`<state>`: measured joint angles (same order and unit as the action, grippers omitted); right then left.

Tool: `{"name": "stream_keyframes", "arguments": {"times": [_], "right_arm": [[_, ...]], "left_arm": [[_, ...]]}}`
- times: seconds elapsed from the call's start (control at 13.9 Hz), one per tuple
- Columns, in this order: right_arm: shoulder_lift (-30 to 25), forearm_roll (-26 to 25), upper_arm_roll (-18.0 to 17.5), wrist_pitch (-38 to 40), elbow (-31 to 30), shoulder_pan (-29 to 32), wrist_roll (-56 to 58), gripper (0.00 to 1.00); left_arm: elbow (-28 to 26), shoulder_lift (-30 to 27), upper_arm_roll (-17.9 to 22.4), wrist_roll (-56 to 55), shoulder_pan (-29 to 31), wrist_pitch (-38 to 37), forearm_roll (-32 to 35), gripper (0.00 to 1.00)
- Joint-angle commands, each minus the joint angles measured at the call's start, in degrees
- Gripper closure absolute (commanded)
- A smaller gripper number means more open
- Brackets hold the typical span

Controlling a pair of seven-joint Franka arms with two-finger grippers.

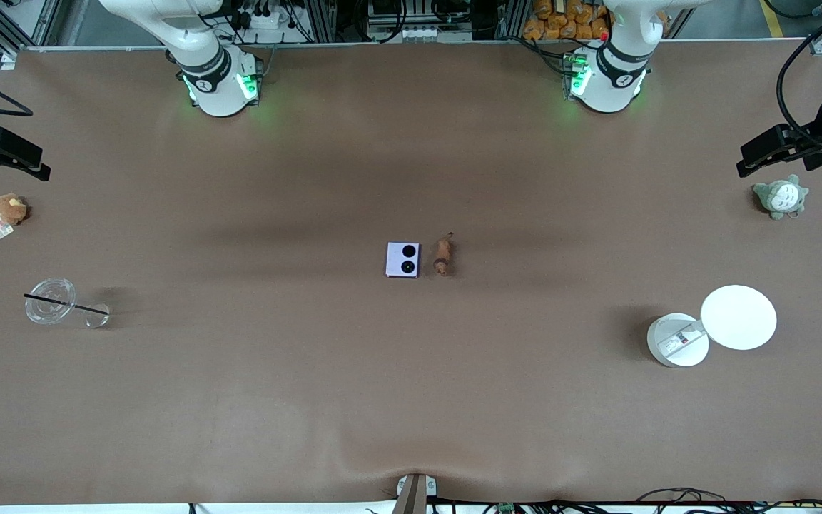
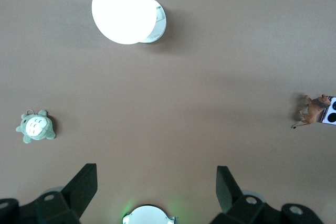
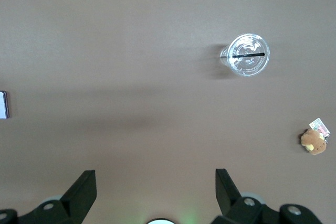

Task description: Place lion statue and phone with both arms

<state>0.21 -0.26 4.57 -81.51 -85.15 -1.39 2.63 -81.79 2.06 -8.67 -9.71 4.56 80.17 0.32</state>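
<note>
Front view: phone (image 1: 402, 259) beside lion statue (image 1: 443, 257), well apart from both released grippers, left gripper (image 2: 156, 190) and right gripper (image 3: 155, 191).

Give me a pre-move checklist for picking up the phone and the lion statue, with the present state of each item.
1. Left gripper open, holding nothing: ok.
2. Right gripper open, holding nothing: ok.
3. Phone flat on the table, nothing on top of it: ok.
4. Lion statue beside the phone, toward the left arm's end: ok.
5. Enough gap between phone and statue for fingers: cannot tell.
6. Nothing else close to the pair: ok.
</note>
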Motion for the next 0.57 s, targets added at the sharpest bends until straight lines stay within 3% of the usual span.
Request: {"name": "stream_keyframes", "arguments": {"times": [0.0,0.5], "right_arm": [[0.41,0.18,-0.43,0.65,0.95,0.86,0.62,0.0],[0.49,0.18,-0.43,0.65,0.95,1.03,0.71,0.0]], "left_arm": [[1.2,0.23,-0.2,0.22,0.1,-0.72,1.0,0.0],[0.76,0.14,-0.55,-0.05,-0.16,-0.9,1.0,0.0]]}}
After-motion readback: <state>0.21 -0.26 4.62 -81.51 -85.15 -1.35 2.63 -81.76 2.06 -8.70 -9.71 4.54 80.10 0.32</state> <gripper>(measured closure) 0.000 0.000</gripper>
